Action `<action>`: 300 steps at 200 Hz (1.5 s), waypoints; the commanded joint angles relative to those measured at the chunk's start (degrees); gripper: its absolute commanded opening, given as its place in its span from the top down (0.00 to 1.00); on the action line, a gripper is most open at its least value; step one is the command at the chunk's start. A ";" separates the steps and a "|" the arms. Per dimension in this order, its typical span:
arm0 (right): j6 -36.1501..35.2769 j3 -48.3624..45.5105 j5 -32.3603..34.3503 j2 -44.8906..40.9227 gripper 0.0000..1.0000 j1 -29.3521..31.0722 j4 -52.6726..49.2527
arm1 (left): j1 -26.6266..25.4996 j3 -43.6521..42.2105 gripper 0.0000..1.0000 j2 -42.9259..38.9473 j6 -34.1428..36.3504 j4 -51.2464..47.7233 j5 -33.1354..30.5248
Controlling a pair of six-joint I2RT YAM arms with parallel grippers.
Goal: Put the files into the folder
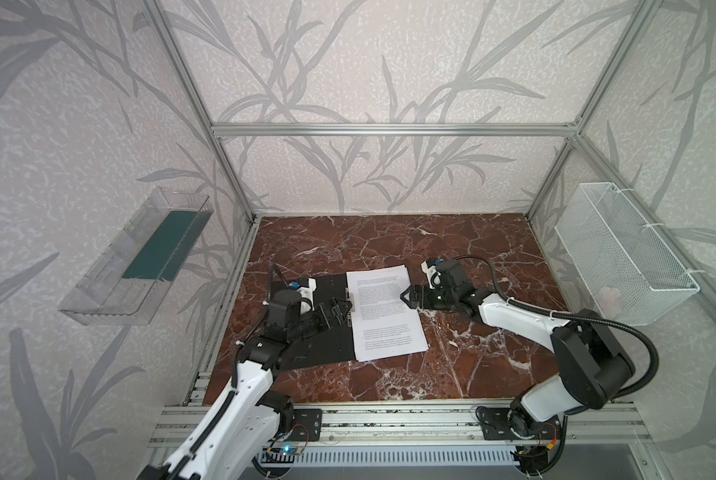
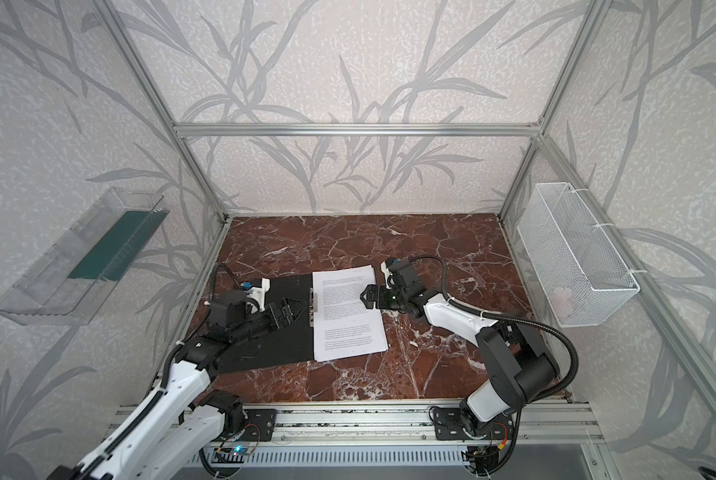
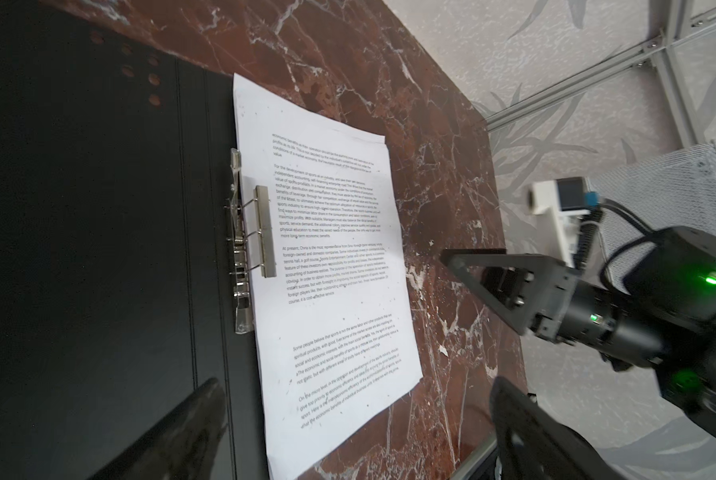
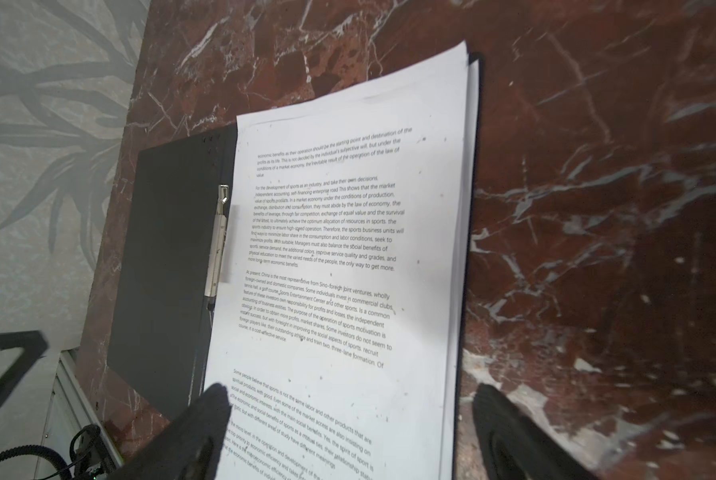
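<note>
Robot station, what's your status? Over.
Left tool open, right tool open. White printed paper sheets lie on open black folder, metal clip bar over their edge. Nothing blocking.

Files – matt white paper; folder inside matt blk, metal clip shiny; tabletop glossy marble-look.

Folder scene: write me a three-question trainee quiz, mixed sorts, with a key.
1. True or false: the folder lies open on the table.
2. The files lie: A) on the folder's inside; B) in the basket; C) in the tray.
3. What do the left gripper and the right gripper hold?
Key: 1 true. 2 A. 3 nothing; both are open.
</note>
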 commanded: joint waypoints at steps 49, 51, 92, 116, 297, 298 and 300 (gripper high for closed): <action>-5.65 -7.72 -9.04 -5.49 0.01 -4.76 1.07 | 0.76 8.10 0.01 28.03 5.01 20.63 0.75; -5.53 -8.13 -9.04 -5.57 0.01 -4.83 1.58 | 0.83 8.56 0.01 28.78 5.35 20.48 0.88; -2.89 -12.58 -10.79 -5.81 0.01 -4.88 9.34 | 5.82 17.13 0.01 39.85 12.45 15.34 6.53; -1.90 -14.01 -11.82 -6.55 0.01 -4.79 11.77 | 8.31 18.98 0.01 45.87 12.61 19.59 13.65; -2.62 -13.74 -10.53 -7.65 0.01 -4.72 9.78 | 10.46 22.78 0.02 56.10 11.23 23.35 27.11; -2.66 -13.71 -10.53 -7.63 0.01 -4.70 9.78 | 10.46 22.76 0.02 56.06 11.22 23.41 27.11; -2.69 -13.71 -10.53 -7.62 0.01 -4.75 9.78 | 10.46 22.68 0.02 55.85 11.12 23.46 27.16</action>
